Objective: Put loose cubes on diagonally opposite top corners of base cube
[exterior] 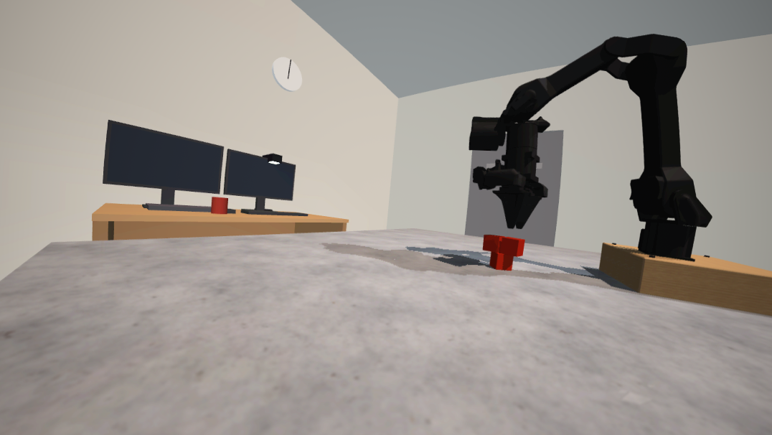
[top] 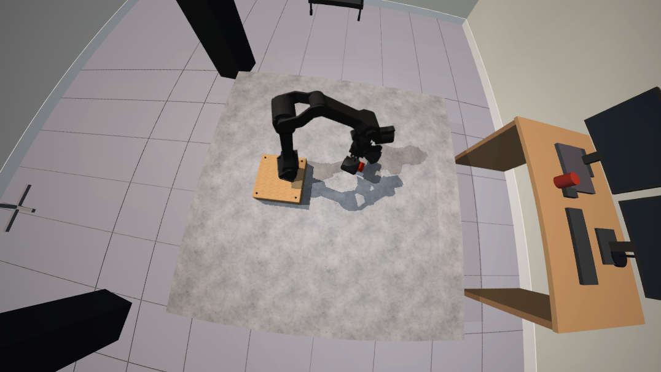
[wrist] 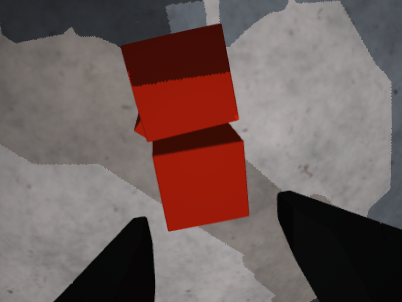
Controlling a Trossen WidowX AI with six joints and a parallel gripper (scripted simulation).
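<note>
The fixed red base cube [exterior: 501, 263] stands on the grey table; in the wrist view only a small corner [wrist: 140, 131] shows. Two red cubes rest on it. One [exterior: 492, 243] [wrist: 185, 102] is on the left in the exterior view and at the top of the wrist view. The other [exterior: 514, 247] [wrist: 202, 190] is on the right and nearer the fingers. They look level, with a narrow gap between their facing edges; its exact width is unclear. My gripper [exterior: 515, 227] [wrist: 214, 217] is open and empty, raised above the right cube. The top view mostly hides the cubes.
The arm's wooden base block [top: 273, 185] [exterior: 702, 283] stands on the grey table [top: 324, 277] [exterior: 323, 345]. A desk [top: 545, 221] [exterior: 302, 218] with monitors and a red cup [top: 566, 180] [exterior: 219, 205] is beyond the table.
</note>
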